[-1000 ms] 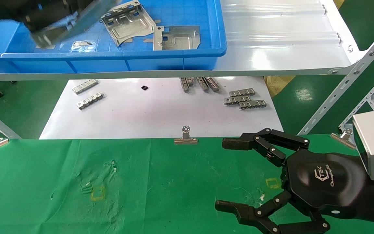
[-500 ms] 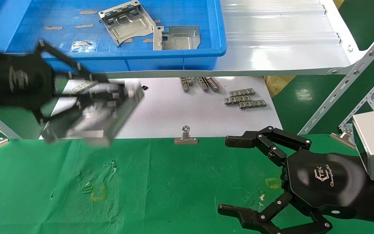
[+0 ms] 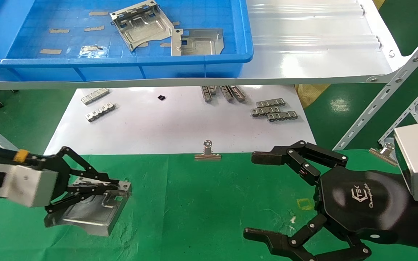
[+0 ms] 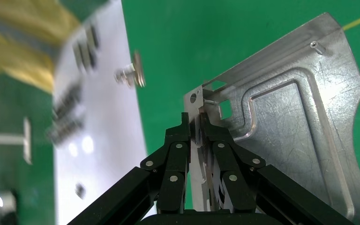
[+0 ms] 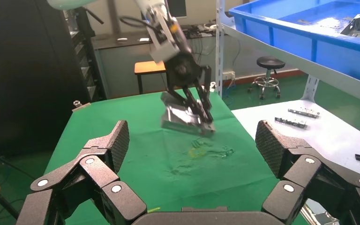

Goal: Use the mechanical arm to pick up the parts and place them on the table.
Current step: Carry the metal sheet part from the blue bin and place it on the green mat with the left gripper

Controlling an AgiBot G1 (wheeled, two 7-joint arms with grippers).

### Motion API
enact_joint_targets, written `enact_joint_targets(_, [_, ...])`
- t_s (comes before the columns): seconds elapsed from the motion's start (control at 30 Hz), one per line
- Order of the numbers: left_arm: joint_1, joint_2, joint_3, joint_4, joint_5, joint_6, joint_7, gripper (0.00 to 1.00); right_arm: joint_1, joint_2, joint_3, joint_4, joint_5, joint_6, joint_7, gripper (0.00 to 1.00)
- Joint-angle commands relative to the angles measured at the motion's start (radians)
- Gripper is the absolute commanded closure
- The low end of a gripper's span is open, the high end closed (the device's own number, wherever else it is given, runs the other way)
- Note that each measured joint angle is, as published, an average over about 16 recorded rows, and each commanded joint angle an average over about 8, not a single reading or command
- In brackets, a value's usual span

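Note:
My left gripper [image 3: 116, 186] is shut on the bent rim of a silvery stamped part [image 3: 89, 212] at the left of the green table [image 3: 201, 203]. The part hangs tilted, low over the cloth; I cannot tell whether it touches. In the left wrist view the fingertips [image 4: 196, 123] pinch the part [image 4: 300, 140] at its rim beside a rectangular cutout. Two more parts [image 3: 140, 25] [image 3: 198, 41] lie in the blue bin [image 3: 122, 61] on the shelf. My right gripper [image 3: 254, 195] hovers open and empty over the table's right side. The right wrist view shows it [image 5: 194, 138] facing the held part [image 5: 183, 115].
A glossy white shelf [image 3: 314, 50] carries the bin behind the table. Below it lies a white sheet [image 3: 165, 127] with small notched strips [image 3: 272, 110]. Binder clips [image 3: 207, 152] grip the cloth's far edge. Yellow square marks [image 3: 305, 204] sit on the cloth.
My left gripper has carried the part out of the blue bin and down to the left side of the green table. The right gripper has barely moved.

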State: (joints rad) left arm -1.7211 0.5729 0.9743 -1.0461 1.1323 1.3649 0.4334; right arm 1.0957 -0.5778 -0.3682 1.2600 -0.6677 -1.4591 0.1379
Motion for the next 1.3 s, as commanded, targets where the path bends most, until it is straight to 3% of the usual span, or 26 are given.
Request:
enact_joint_targets(0.03, [0.025, -0.006, 0.013, -0.03, 0.027, -0.059, -0.05, 1.0, 0.0, 0.0, 0.0, 0.0, 0.0, 0.0, 0.0, 0.0])
enact_joint_targets(0.3, [0.114, -0.044, 0.053, -0.245, 0.173, -0.324, -0.259, 1.0, 0.0, 0.0, 0.0, 0.0, 0.0, 0.0, 0.0, 0.0])
enact_joint_targets(0.6, [0.217, -0.076, 0.066, -0.307, 0.177, -0.434, -0.221, 1.0, 0.0, 0.0, 0.0, 0.0, 0.0, 0.0, 0.0, 0.0])
enact_joint_targets(0.63, [0.227, -0.081, 0.066, -0.308, 0.171, -0.441, -0.214, 0.95, 0.0, 0.0, 0.0, 0.0, 0.0, 0.0, 0.0, 0.0])
enact_joint_targets(0.87, [0.273, -0.11, 0.063, -0.31, 0.133, -0.455, -0.164, 0.07, 0.0, 0.0, 0.0, 0.0, 0.0, 0.0, 0.0, 0.0])
enact_joint_targets(0.9, [0.278, -0.113, 0.063, -0.31, 0.128, -0.456, -0.156, 0.0, 0.0, 0.0, 0.0, 0.0, 0.0, 0.0, 0.0, 0.0])
enact_joint_targets(1.3, [0.328, -0.131, 0.047, -0.308, 0.069, -0.496, -0.087, 0.0, 0.0, 0.0, 0.0, 0.0, 0.0, 0.0, 0.0, 0.0])
